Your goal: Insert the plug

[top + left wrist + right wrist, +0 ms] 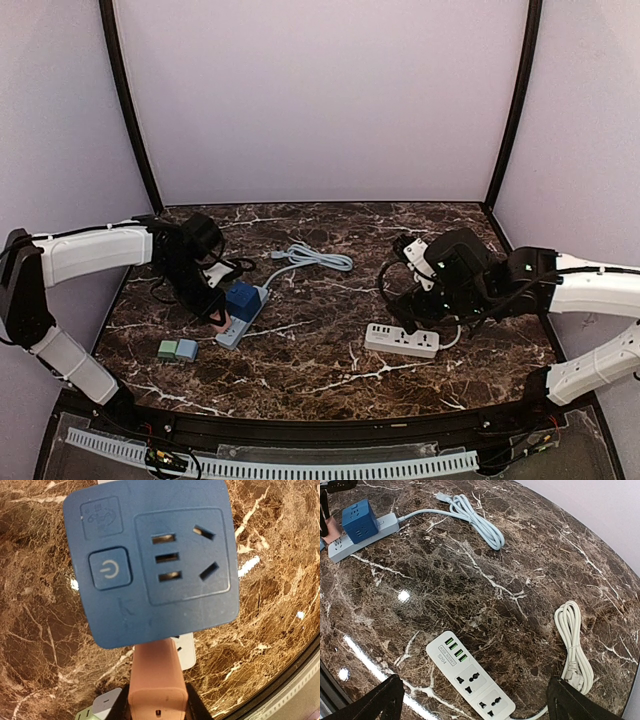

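Closest to the arm bases, a small green block [167, 350] and a small grey-blue block [187, 349] sit touching each other on the dark brown marble counter [330, 385]. Over on the right there's a white plastic power strip with green USB ports [470, 675]. The right end effector [475, 692] hangs over it with its jaws spread as wide as they go, and there's nothing between them. A bundled white cable [575, 645] lies just past that strip.

A bit further back on the left, the left end effector [157, 707] is clamped tight on a pink rectangular plastic plug [157, 680]. The plug sits down at the near end of a pale grey-blue power strip [232, 331], right against the blue cube-shaped socket adapter [150, 560] that sits on the same strip. Can't tell from any of the views whether the prongs are actually in a socket. The left wrist view shows the cube's face with a power button and a five-hole outlet.

Furthest back, near the middle of the counter, there's a looped pale blue cable [315, 258] running off that strip.
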Motion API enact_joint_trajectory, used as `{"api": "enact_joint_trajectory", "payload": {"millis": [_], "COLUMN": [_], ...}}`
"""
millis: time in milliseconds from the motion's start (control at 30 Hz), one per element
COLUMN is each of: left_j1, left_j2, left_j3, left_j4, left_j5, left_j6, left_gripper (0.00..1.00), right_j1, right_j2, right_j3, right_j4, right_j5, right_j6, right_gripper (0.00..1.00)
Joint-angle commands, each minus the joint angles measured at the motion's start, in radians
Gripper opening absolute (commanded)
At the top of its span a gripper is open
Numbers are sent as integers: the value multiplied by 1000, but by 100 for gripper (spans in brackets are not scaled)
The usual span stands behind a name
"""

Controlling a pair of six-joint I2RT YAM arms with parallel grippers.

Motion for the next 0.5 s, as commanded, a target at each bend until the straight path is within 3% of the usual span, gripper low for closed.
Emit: {"api": "enact_joint_trajectory", "payload": {"millis": [0,467], "left_j1": [6,6], "left_j2": [11,38], "left_j3": [-18,-6], "left_j4": [4,-12], "left_j5": [-3,-8], "left_j6": [-8,-60], "left_gripper": [1,1], "right_j1": [-6,-6], "right_j2": [-22,-27], "right_j3": [-22,-43], "right_j4": [3,5], "right_j5": [14,13], "right_j6": [-4,-4], "right_gripper": [99,99]}}
